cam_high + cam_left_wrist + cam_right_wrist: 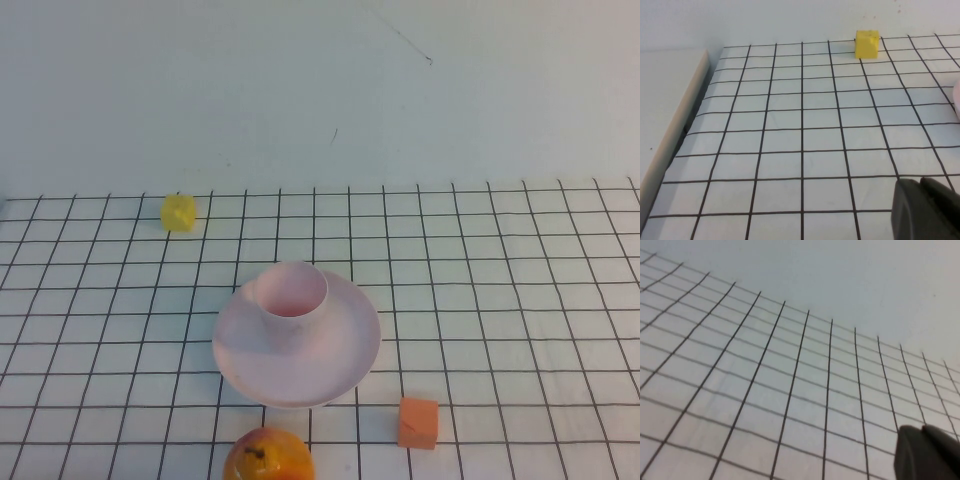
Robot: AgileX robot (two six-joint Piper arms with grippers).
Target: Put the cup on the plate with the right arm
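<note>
The pale pink cup stands upright on the round pale pink plate, toward the plate's far left part, in the middle of the gridded table. Neither arm shows in the high view. My left gripper is shut and empty above bare grid cloth, its dark fingers pressed together. A sliver of the plate's edge shows at that view's border. My right gripper is shut and empty above bare grid cloth, away from the cup and plate.
A yellow cube sits at the far left; it also shows in the left wrist view. An orange block lies near the front right of the plate. An orange-yellow fruit sits at the front edge. A white wall stands behind.
</note>
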